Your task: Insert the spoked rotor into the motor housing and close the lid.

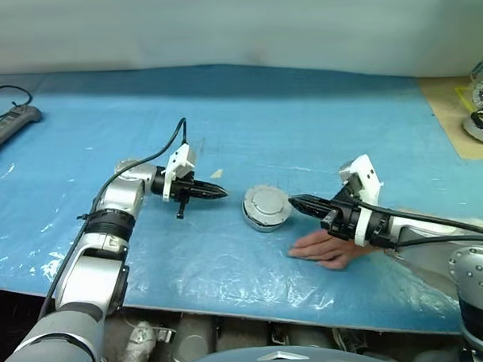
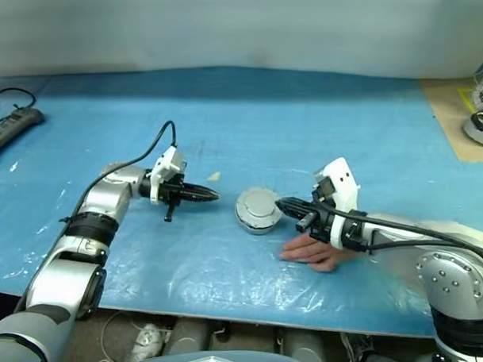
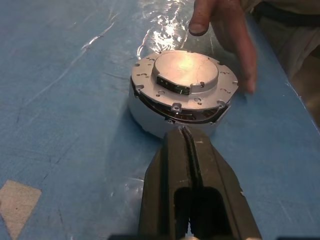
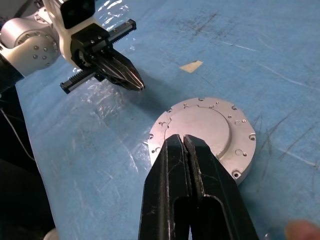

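Judging from the nearly closed assembly, the task looks all but finished: the motor housing [image 1: 266, 207] sits on the blue bench [image 1: 303, 123] with its grey lid [image 3: 185, 71] lying tilted on top, not yet seated, and a dark band with a hint of copper windings shows just under the lid's rim in the left wrist view. No separate spoked rotor lies beside the housing, so it is probably inside, though that cannot be confirmed. What remains seems to be getting the lid to sit flush; any further move calls for a light press on the lid's flat centre, then a clear retreat of both arms.

The left tool [image 1: 218, 193] is pinched fully together with nothing in it, pointing sideways at the housing from its left, slightly nose-down, tip near the housing but apart from it. The left arm reaches out with its forearm angled across the bench toward the housing.

The right tool [image 1: 299, 203] is likewise pressed together and empty, aimed at the housing from its right, its tip just at the housing's edge; whether it touches cannot be told. A person's hand [image 1: 327, 248] rests flat on the bench just right of the housing, beneath the right wrist, so any press there risks brushing those fingers.
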### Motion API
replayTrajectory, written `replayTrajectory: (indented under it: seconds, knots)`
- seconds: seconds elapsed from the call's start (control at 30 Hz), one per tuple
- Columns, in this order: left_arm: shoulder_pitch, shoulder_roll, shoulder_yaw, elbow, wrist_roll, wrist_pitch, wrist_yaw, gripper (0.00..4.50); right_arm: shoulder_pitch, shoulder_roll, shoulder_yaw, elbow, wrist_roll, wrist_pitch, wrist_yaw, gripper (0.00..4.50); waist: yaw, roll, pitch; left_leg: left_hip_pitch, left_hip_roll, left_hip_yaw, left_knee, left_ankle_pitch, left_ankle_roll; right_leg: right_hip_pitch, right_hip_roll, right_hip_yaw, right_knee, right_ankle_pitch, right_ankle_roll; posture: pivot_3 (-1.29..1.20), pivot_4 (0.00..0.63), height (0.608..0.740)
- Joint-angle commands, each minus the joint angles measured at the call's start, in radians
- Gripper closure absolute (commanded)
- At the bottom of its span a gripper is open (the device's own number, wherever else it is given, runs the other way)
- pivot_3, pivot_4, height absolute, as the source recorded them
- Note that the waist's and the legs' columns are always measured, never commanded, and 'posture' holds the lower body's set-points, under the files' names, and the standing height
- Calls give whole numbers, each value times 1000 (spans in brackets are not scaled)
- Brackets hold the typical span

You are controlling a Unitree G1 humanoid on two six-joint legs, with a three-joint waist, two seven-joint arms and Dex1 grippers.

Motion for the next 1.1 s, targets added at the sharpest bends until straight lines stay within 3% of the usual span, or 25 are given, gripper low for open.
replayTrajectory:
  seconds: [0.03,0.2,0.57,1.1]
  knots:
    - [18,6,10,-97,-35,37,28,4452,-10,-35,-14,13,4,-28,58,4500,1,0,0,0,0,0,1,0,0,0,0,0,0,0,0,0,150,740]
    - [46,8,5,-148,-49,66,50,4452,-28,-45,0,26,-3,-33,76,4500,2,0,0,2,0,0,1,0,0,1,0,0,1,0,0,0,150,740]
    - [42,3,0,-140,-54,64,67,4452,-116,6,59,10,59,-1,-61,4500,-7,0,0,1,0,0,1,0,0,0,0,0,2,0,0,0,150,740]
    - [47,-8,-13,-134,-48,48,76,4452,-13,-9,65,13,-53,-80,46,4500,-10,0,0,1,0,0,3,0,0,0,0,0,3,0,0,0,150,740]
